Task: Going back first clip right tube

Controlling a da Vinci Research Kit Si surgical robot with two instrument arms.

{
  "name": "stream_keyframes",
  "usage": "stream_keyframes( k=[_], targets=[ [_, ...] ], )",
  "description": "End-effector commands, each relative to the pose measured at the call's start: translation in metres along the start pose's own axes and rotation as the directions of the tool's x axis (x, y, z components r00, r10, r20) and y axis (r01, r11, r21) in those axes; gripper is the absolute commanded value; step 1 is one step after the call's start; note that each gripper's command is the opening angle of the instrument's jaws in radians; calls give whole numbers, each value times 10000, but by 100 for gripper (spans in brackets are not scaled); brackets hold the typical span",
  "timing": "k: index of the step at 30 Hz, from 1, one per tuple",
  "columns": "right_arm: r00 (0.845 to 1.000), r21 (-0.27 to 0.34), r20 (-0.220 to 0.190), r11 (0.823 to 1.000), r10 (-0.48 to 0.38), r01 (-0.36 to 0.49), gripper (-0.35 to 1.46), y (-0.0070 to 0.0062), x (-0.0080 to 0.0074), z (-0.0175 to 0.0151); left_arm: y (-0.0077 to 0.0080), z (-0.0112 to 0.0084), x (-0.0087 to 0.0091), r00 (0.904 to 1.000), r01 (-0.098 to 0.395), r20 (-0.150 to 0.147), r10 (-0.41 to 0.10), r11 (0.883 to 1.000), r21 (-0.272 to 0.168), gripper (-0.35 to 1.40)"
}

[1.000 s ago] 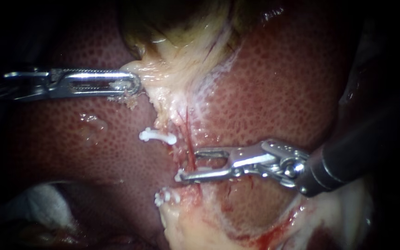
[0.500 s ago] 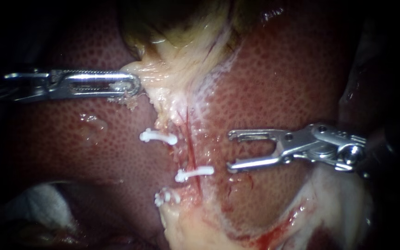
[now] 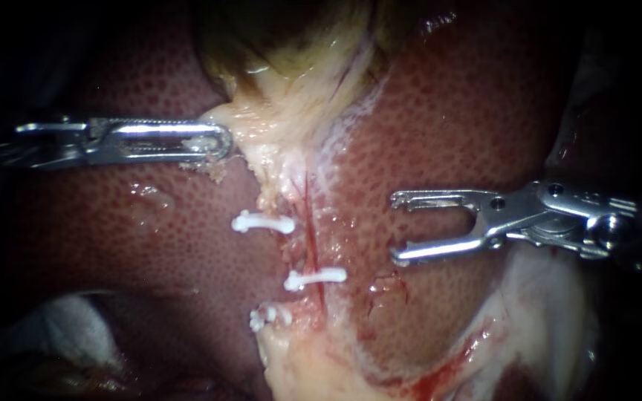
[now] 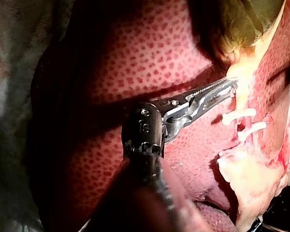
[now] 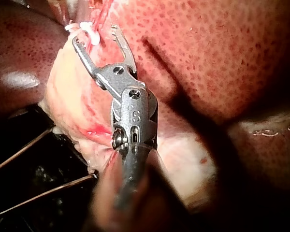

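Three white clips lie in a line down the middle of the endoscope view, on a pale strip between two lobes of red, speckled liver. The middle clip sits across a thin red tube that runs down the strip. The upper clip lies just left of that tube, and the lower clip sits at the edge of pale fat below. The right instrument comes in from the right with its jaws spread wide and empty. They sit over bare liver, near the middle clip but apart from it. The left instrument comes in from the left, its jaws pinching pale tissue just under the greenish gallbladder.

In the left wrist view, the left instrument reaches across dark red liver. Its toothed jaws are closed on the edge of the pale tissue. The upper clip and middle clip lie side by side just beyond and beside the jaws.

In the right wrist view, the right instrument shows its jaws parted in a fork, holding nothing. A white clip lies just ahead of the jaw tips on pale tissue; which clip it is cannot be told here.
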Motion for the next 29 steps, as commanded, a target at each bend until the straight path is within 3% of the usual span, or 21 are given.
stream_keyframes(
  k=[1, 6, 11, 29],
  targets=[
    [10000, 1, 2, 10000, -4, 4, 49, 1, -1, 0, 0, 5, -3, 9999, -45, 90, 45, 10000, -5, -35],
    [10000, 5, 3, 10000, -8, 8, 49, 0, -1, -1, -1, 35, -14, 9995, -130, 287, 133, 9999, -98, -35],
    [10000, 9, 4, 10000, -9, 9, 49, -1, -1, -1, 1, 53, -16, 9992, -151, 358, 154, 9998, -100, -35],
    [10000, 14, 3, 10000, -54, 54, 50, -3, 1, -1, -2, 69, -21, 9988, -196, 437, 201, 9997, -109, -35]
  ],
)
